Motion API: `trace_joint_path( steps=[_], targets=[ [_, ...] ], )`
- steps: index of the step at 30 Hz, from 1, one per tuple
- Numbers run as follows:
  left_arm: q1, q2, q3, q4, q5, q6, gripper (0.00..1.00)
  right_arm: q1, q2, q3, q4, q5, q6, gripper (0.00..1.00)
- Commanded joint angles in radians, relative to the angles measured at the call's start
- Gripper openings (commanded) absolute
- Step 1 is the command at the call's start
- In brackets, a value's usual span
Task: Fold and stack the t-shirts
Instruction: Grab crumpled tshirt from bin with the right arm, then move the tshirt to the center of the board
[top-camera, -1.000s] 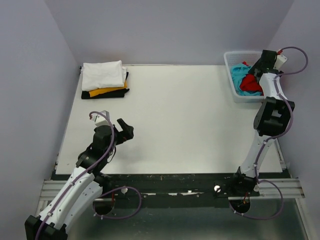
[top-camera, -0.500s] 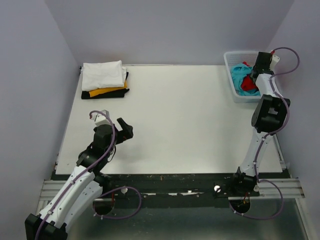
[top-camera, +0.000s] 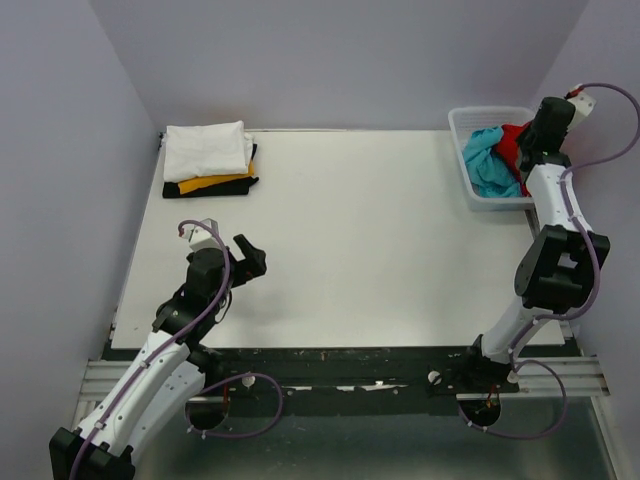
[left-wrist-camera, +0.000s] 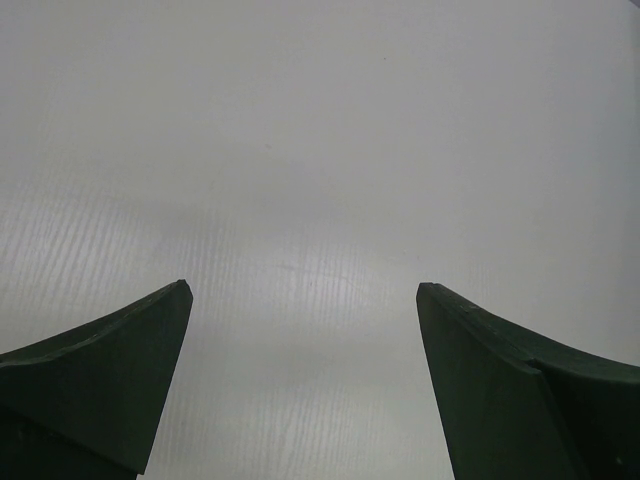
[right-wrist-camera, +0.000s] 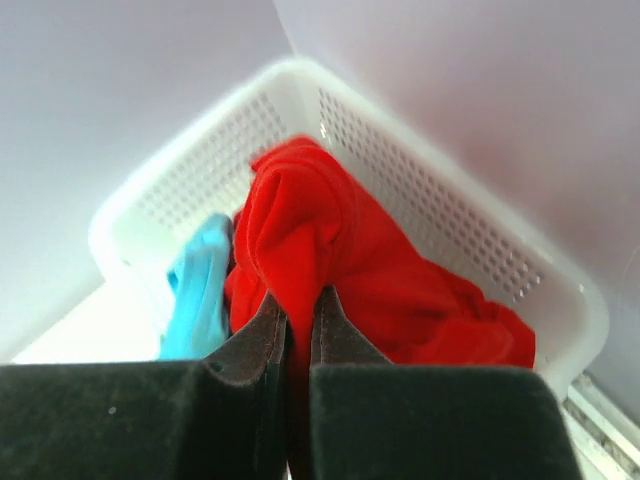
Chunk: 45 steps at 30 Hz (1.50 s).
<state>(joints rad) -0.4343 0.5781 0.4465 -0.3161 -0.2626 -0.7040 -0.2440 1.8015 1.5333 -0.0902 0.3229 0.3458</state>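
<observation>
The right gripper (right-wrist-camera: 297, 300) has just snapped shut. A moment ago its jaws were wide apart and low down in the white basket (right-wrist-camera: 452, 235), which sits at the far right corner of the table (top-camera: 380, 230). Now the two jaws are pressed together on a fold of the red t-shirt (right-wrist-camera: 335, 225), and the arm has come up a bit. The red t-shirt is pulled up into a bump, but most of it is still inside the basket, by the back wall. The turquoise t-shirt (right-wrist-camera: 200, 290) lies next to it, lower down, and nobody is holding it. The left gripper (left-wrist-camera: 302, 288) has not moved at all. Its jaws are wide open with nothing in them, and it hangs over the bare table near the front left side. At the far left corner there is a pile of folded shirts: a white t-shirt (top-camera: 205, 150) on top, then a yellow-orange t-shirt (top-camera: 205, 183) and a black t-shirt (top-camera: 240, 186). I think the red t-shirt is caught now, so it can be lifted out and laid flat on the table for folding.
</observation>
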Motion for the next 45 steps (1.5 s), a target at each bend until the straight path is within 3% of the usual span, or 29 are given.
trace_joint_path(
  steps=[1,6,11,14,18,21,25,33,38,42,45],
  targets=[
    [-0.003,-0.007,0.021,0.008,-0.02,0.008,0.99,-0.003,-0.049,0.134,0.035,0.02,-0.028,0.04],
    [-0.003,-0.004,0.023,0.005,-0.022,0.008,0.98,-0.003,-0.024,0.285,-0.032,0.085,-0.039,0.04],
    [-0.004,0.006,0.027,0.006,-0.023,0.009,0.99,-0.003,-0.057,0.403,-0.016,-0.035,-0.036,0.02],
    [-0.003,0.017,0.03,0.008,-0.02,0.009,0.98,-0.003,-0.103,0.439,0.033,-0.186,0.004,0.02],
    [-0.003,0.022,0.032,0.012,-0.005,0.01,0.99,0.006,-0.097,0.614,-0.084,-0.57,0.113,0.02],
    [-0.003,0.015,0.031,0.016,0.012,0.009,0.99,0.089,-0.12,0.656,-0.132,-0.701,0.138,0.01],
    [-0.003,-0.001,0.027,0.016,0.034,0.006,0.99,0.313,-0.164,0.642,-0.191,-0.705,0.066,0.01],
    [-0.003,-0.088,0.047,-0.045,0.071,-0.041,0.98,0.63,-0.246,0.406,-0.085,-0.777,0.173,0.01],
    [-0.003,-0.131,0.073,-0.169,0.046,-0.119,0.98,0.757,-0.306,0.084,0.061,-0.709,0.212,0.01],
    [-0.003,-0.172,0.087,-0.279,0.056,-0.183,0.99,0.758,-0.396,-0.28,0.155,-0.478,0.265,0.05],
    [-0.004,-0.2,0.037,-0.272,0.109,-0.2,0.99,0.756,-0.431,-0.521,0.147,-0.153,0.303,0.09]
  ],
)
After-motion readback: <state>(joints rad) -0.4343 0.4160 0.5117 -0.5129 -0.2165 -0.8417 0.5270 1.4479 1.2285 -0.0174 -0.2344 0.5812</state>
